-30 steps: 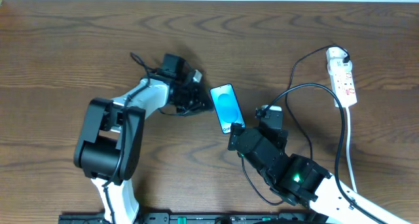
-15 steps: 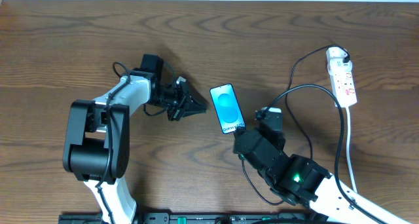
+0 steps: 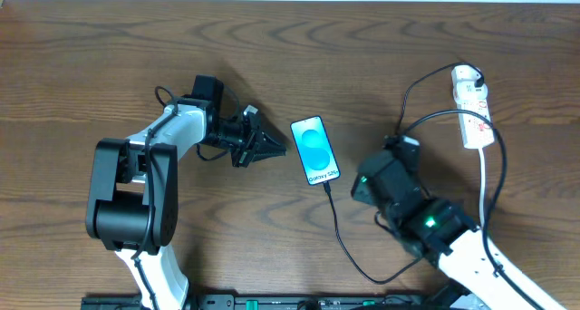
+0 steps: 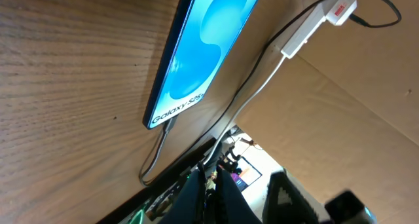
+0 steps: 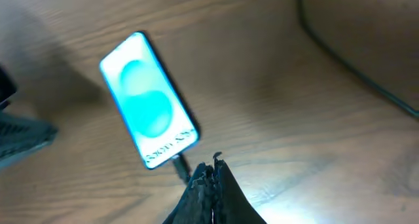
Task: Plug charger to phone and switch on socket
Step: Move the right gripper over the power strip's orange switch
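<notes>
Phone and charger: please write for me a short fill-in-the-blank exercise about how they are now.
The phone has its screen ____.
The charger is plugged into the phone's edge beside the word ____.
The socket lies on the robot's ____ side.
Missing words: lit; Galaxy; right.

Even light; blurry right-wrist view, glaring phone (image 5: 149, 99).

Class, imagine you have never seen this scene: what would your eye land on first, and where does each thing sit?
The phone, its screen glowing blue-white, lies near the middle of the dark wooden table. A thin black charger runs from its lower end in a loop toward the white socket at the far right.
</notes>
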Robot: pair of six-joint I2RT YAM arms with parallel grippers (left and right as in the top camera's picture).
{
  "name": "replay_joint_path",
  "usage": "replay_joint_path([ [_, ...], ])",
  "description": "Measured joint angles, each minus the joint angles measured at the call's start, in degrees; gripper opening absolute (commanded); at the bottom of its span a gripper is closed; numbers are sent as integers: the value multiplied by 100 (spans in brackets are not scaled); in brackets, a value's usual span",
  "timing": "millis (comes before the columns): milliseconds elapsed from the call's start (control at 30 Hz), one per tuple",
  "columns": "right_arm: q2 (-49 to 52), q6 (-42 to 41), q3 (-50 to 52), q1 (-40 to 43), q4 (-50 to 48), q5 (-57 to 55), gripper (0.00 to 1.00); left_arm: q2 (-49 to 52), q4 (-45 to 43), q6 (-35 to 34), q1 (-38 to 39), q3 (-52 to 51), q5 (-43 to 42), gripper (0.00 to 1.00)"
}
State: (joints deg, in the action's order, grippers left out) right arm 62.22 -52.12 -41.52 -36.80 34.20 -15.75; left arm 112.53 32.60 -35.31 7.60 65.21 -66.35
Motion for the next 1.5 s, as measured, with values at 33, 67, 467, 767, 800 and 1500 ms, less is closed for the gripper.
replay_joint_path([
  [33, 0, 0, -2, 280, 118, 168, 1, 0, 0, 4, 0, 0, 0, 7],
  [67, 2, 0, 0, 455, 173, 245, 1, 0, -2, 20, 0, 0, 0, 7],
  [467, 4, 232, -319, 2719, 1161, 1158, 1, 0, 0, 63, 0, 0, -2, 7],
  [767, 70, 529, -682, 3676, 1377, 1222, 1, 0, 0, 61, 0, 0, -4, 7],
  [800, 127, 557, -730, 3753, 1434, 1231, 1, 0, 0, 61, 0, 0, -4, 7],
  [1500, 3128, 1130, -3281, 4531, 2168, 1237, 1, 0, -2, 63, 0, 0, -46, 7],
])
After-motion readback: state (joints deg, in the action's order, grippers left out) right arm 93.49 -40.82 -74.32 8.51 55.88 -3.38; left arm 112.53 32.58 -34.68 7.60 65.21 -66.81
